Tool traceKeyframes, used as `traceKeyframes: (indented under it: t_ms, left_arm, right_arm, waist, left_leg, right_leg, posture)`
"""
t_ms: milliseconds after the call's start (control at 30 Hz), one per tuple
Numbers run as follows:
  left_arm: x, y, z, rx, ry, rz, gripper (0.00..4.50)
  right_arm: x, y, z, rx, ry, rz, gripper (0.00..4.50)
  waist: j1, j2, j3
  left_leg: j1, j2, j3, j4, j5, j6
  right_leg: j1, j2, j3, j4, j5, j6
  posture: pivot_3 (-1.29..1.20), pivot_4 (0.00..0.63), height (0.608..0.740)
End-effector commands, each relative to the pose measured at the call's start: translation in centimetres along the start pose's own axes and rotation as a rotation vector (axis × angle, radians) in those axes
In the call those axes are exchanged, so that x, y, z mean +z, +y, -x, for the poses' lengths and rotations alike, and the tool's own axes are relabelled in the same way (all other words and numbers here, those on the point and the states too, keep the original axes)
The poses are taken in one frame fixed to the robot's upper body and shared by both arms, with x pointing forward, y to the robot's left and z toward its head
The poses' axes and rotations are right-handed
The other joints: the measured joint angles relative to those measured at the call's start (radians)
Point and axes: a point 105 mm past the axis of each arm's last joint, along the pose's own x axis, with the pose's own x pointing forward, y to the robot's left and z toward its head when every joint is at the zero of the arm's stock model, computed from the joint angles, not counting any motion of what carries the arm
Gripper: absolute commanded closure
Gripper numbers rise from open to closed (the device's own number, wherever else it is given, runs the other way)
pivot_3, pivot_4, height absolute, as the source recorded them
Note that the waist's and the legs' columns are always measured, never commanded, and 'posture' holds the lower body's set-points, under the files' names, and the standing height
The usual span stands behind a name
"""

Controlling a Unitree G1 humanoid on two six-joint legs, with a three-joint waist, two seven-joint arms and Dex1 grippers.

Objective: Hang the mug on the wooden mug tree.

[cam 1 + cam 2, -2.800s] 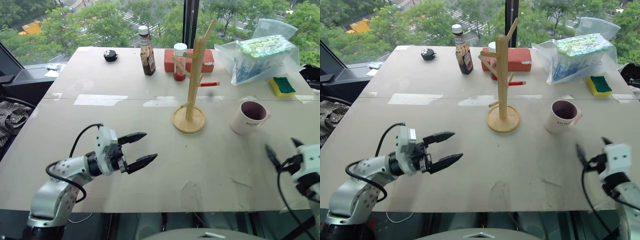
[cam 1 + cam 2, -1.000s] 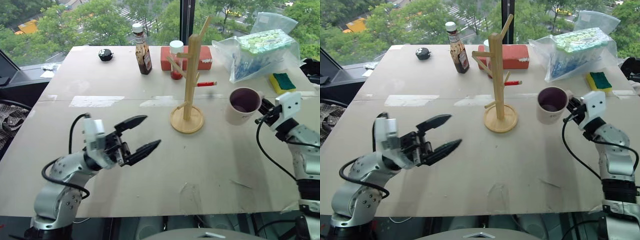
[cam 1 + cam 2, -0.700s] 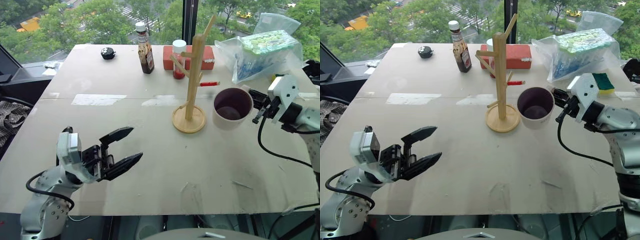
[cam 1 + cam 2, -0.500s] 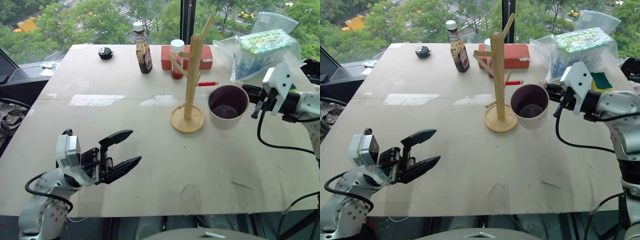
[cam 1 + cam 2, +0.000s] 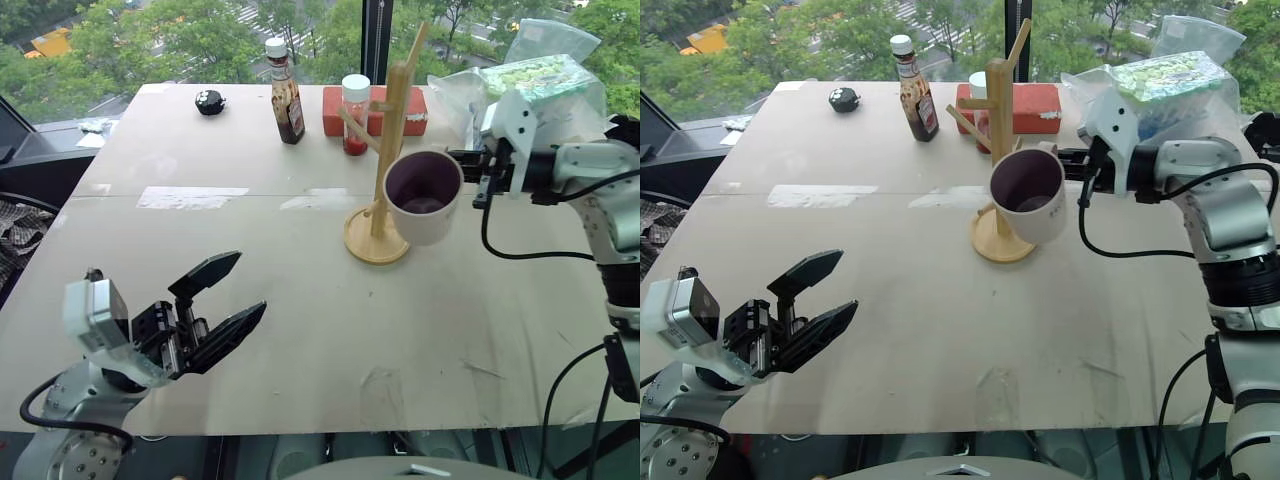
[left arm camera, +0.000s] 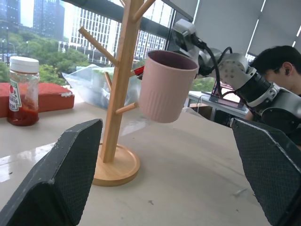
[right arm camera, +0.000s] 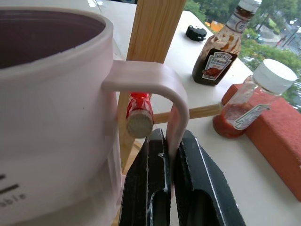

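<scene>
The mug (image 5: 424, 197), white with a dark purple inside, hangs upright in the air just right of the wooden mug tree (image 5: 391, 130). My right gripper (image 7: 171, 150) is shut on the mug's handle (image 7: 160, 80). In the right wrist view a red-tipped peg end (image 7: 139, 123) shows through the handle's loop; I cannot tell whether it reaches into it. The left wrist view shows the mug (image 6: 165, 85) clear of the table, close beside the post. My left gripper (image 5: 245, 285) stands open over the near left of the table with nothing between its fingers.
Behind the tree stand a brown sauce bottle (image 5: 286, 92), a red-sauce jar (image 5: 355, 115) and a red box (image 5: 420, 105). A plastic bag (image 5: 535, 85) lies at the far right, a small black object (image 5: 209, 102) at the far left. A person (image 6: 277, 61) sits beyond the table.
My right gripper has carried the mug left and upward, from near the tree's base to beside its post. My left arm has risen a little.
</scene>
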Motion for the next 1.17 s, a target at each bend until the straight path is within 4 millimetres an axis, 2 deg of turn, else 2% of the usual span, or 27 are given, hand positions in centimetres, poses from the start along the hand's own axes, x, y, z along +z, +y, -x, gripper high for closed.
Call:
traceKeyframes:
  t_ms: [33, 67, 167, 267, 367, 467, 567, 633, 733, 867, 1033, 1167]
  left_arm:
    - [0.4, -0.7, -0.7, -0.019, -0.018, -0.033, 0.00]
    - [0.3, -0.7, -0.7, -0.017, -0.018, -0.034, 0.00]
    - [0.1, -0.6, -0.8, -0.014, -0.023, -0.039, 0.00]
    - [-0.1, -0.2, -1.2, 0.009, -0.014, -0.050, 0.00]
    - [-0.3, 0.2, -1.4, 0.030, -0.013, -0.038, 0.00]
    - [-0.9, 0.7, -1.6, 0.043, 0.016, -0.024, 0.00]
    - [-1.8, 1.3, -1.4, 0.073, 0.069, -0.029, 0.00]
    - [-2.8, 1.3, -1.1, 0.072, 0.118, -0.005, 0.00]
    - [-4.6, 2.0, -0.4, 0.126, 0.212, -0.002, 0.00]
    - [-6.2, 3.0, 0.9, 0.183, 0.317, -0.014, 0.00]
    - [-7.4, 4.8, 2.8, 0.257, 0.391, -0.032, 0.00]
    - [-8.0, 5.4, 2.5, 0.255, 0.407, -0.025, 0.00]
  right_arm:
    - [0.7, -0.3, -0.6, 0.025, 0.026, 0.035, 4.45]
    - [0.5, -0.5, -0.9, 0.023, 0.031, 0.030, 4.45]
    - [-0.1, -0.8, -1.1, 0.020, 0.035, 0.034, 3.57]
    - [0.1, -1.4, -0.4, -0.042, -0.010, 0.020, 2.14]
    - [0.3, -1.1, 0.8, -0.051, -0.044, 0.014, 0.71]
    - [0.3, -0.6, 3.4, -0.113, -0.090, -0.005, 0.71]
    - [-0.7, 0.0, 5.8, -0.198, -0.071, -0.063, 0.71]
    - [-1.9, 0.3, 7.3, -0.284, -0.056, -0.105, 0.71]
    - [-5.0, 2.7, 9.0, -0.343, -0.021, -0.220, 0.71]
    - [-8.6, 6.3, 10.7, -0.355, 0.064, -0.307, 0.71]
    - [-11.7, 10.5, 12.1, -0.386, 0.156, -0.384, 0.71]
    - [-12.7, 11.5, 12.3, -0.417, 0.168, -0.402, 0.71]
  waist:
    - [0.001, 0.000, 0.000]
    - [0.001, 0.000, 0.000]
    - [0.001, 0.000, 0.000]
    - [0.002, 0.000, 0.000]
    - [0.002, 0.000, 0.000]
    - [0.004, 0.000, 0.000]
    - [0.005, 0.000, 0.000]
    - [0.002, -0.001, -0.001]
    - [0.002, -0.001, -0.001]
    - [0.003, -0.001, -0.001]
    - [0.001, -0.002, -0.002]
    - [0.001, -0.002, -0.002]
  left_leg:
    - [0.000, 0.000, 0.000, 0.000, 0.000, 0.000]
    - [0.000, 0.000, 0.000, 0.000, 0.000, 0.000]
    - [0.000, 0.000, 0.000, 0.000, 0.000, 0.000]
    - [0.000, -0.001, 0.000, 0.000, 0.000, 0.000]
    - [-0.001, -0.001, 0.000, 0.000, 0.000, 0.000]
    - [-0.001, 0.000, 0.000, 0.000, 0.000, 0.000]
    - [-0.002, 0.000, -0.001, 0.000, 0.000, 0.000]
    - [-0.001, -0.001, -0.001, 0.000, 0.000, 0.000]
    - [0.000, -0.001, -0.001, 0.000, 0.000, 0.000]
    - [0.001, -0.001, -0.001, 0.000, 0.000, 0.000]
    - [0.002, -0.001, 0.000, 0.000, 0.000, 0.001]
    - [0.003, 0.000, 0.001, 0.001, -0.001, 0.003]
  right_leg:
    - [0.000, 0.000, 0.000, 0.000, 0.000, 0.000]
    - [0.000, 0.000, 0.000, 0.000, 0.000, 0.000]
    - [0.000, 0.000, 0.000, 0.000, 0.000, 0.000]
    - [0.000, -0.001, -0.001, 0.000, 0.000, 0.000]
    - [0.000, -0.001, -0.001, 0.000, 0.000, 0.000]
    - [0.000, -0.001, -0.001, 0.000, 0.000, 0.000]
    - [0.000, -0.001, -0.003, -0.001, 0.000, 0.000]
    - [0.000, -0.001, -0.002, 0.000, 0.000, 0.000]
    - [0.001, 0.000, -0.001, 0.000, 0.000, 0.000]
    - [0.002, 0.001, -0.001, 0.000, 0.000, 0.000]
    - [0.002, 0.002, 0.000, 0.001, 0.000, 0.000]
    - [0.003, 0.007, 0.002, 0.002, 0.000, 0.000]
  posture:
    - [0.00, 0.150, 0.740]
    - [0.00, 0.150, 0.740]
    - [0.00, 0.150, 0.740]
    - [0.00, 0.150, 0.740]
    - [0.00, 0.150, 0.740]
    - [0.00, 0.150, 0.740]
    - [0.00, 0.150, 0.740]
    - [0.00, 0.150, 0.740]
    - [0.00, 0.150, 0.740]
    - [0.00, 0.150, 0.740]
    - [0.00, 0.150, 0.740]
    - [0.00, 0.150, 0.740]
